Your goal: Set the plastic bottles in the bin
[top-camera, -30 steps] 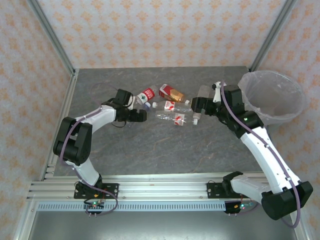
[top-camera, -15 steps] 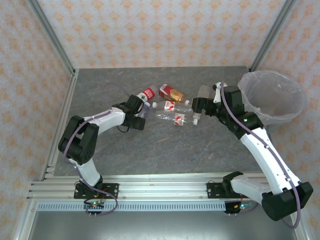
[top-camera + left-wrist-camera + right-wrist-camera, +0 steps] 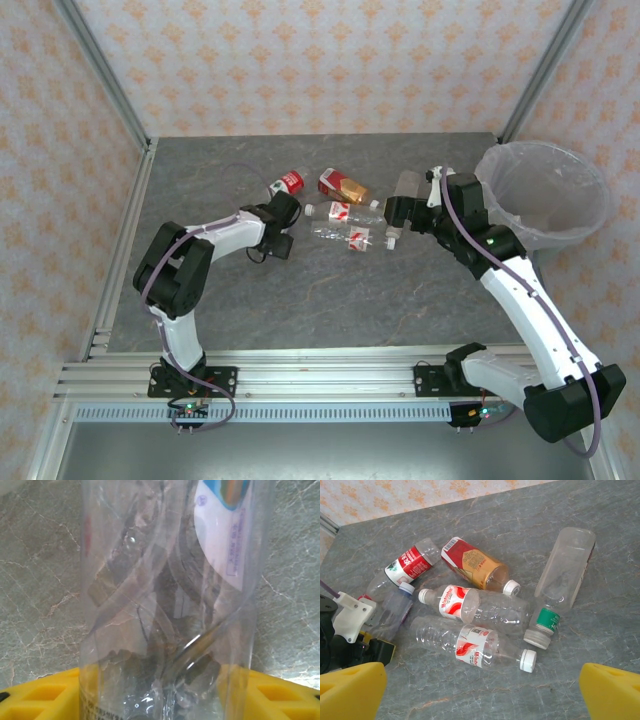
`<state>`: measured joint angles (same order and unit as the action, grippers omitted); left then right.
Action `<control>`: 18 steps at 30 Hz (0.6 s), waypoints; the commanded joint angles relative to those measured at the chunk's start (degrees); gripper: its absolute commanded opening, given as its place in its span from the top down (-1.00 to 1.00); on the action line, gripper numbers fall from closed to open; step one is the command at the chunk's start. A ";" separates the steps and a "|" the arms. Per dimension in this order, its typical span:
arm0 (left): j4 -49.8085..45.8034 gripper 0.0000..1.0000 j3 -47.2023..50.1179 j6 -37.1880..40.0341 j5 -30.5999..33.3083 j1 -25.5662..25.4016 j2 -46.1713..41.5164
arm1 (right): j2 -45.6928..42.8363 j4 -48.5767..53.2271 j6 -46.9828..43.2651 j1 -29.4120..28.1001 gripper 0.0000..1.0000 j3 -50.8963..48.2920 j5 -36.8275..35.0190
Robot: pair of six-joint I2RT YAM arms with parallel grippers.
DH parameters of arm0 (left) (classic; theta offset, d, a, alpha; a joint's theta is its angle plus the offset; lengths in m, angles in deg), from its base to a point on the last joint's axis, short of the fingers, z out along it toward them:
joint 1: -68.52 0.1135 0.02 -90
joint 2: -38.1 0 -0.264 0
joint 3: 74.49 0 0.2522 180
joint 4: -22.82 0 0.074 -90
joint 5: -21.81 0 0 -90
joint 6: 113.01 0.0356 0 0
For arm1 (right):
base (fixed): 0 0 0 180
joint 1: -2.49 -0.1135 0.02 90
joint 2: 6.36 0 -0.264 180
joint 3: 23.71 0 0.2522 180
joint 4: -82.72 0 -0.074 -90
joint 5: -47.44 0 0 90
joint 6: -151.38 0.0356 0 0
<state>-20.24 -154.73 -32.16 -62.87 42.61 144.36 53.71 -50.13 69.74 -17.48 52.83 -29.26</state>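
Observation:
Several plastic bottles lie mid-table: a red-labelled one (image 3: 290,182) (image 3: 407,565), a copper-brown one (image 3: 342,185) (image 3: 475,562), two with white-and-red labels (image 3: 470,605) (image 3: 472,645), and a bigger clear one with a green neck band (image 3: 562,580). A bluish clear bottle (image 3: 395,612) (image 3: 165,580) lies between the yellow fingers (image 3: 40,695) of my left gripper (image 3: 283,222) (image 3: 165,685), whose jaws stand wide apart beside its walls. My right gripper (image 3: 393,213) (image 3: 482,690) hovers open above the table, just right of the pile. The bin (image 3: 545,195) stands at the far right.
A metal frame rail (image 3: 125,240) runs along the table's left edge and patterned walls close the back. Open grey table (image 3: 330,300) lies in front of the bottles.
My left gripper has lowered around the bluish bottle, and the red-labelled bottle has been nudged slightly up and left. The right arm has stayed still.

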 commanded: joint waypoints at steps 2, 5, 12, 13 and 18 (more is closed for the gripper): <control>0.14 -0.12 0.80 -1.66 3.82 -1.14 -0.98 | -1.08 -1.42 -0.10 -0.35 -0.98 -0.82 -1.34; 1.45 -0.03 1.84 -3.88 3.27 -1.88 -1.79 | -0.75 -1.66 -0.32 -0.38 -0.98 -1.20 -1.42; 3.85 0.09 5.67 -8.54 7.07 -5.23 -3.72 | -0.22 -2.95 -0.63 -0.42 -0.98 -2.11 -1.59; 4.40 0.11 6.19 -9.42 7.15 -5.61 -4.21 | -0.16 -3.27 -0.71 -0.37 -0.98 -2.34 -1.61; 7.02 0.17 7.79 -13.41 7.31 -7.28 -5.69 | 0.45 -5.40 -0.90 -0.41 -0.98 -3.48 -1.18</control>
<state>-15.46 -147.97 -41.49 -57.95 36.16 140.14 53.82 -52.80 69.67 -17.48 50.27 -29.33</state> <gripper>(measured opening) 0.487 0.992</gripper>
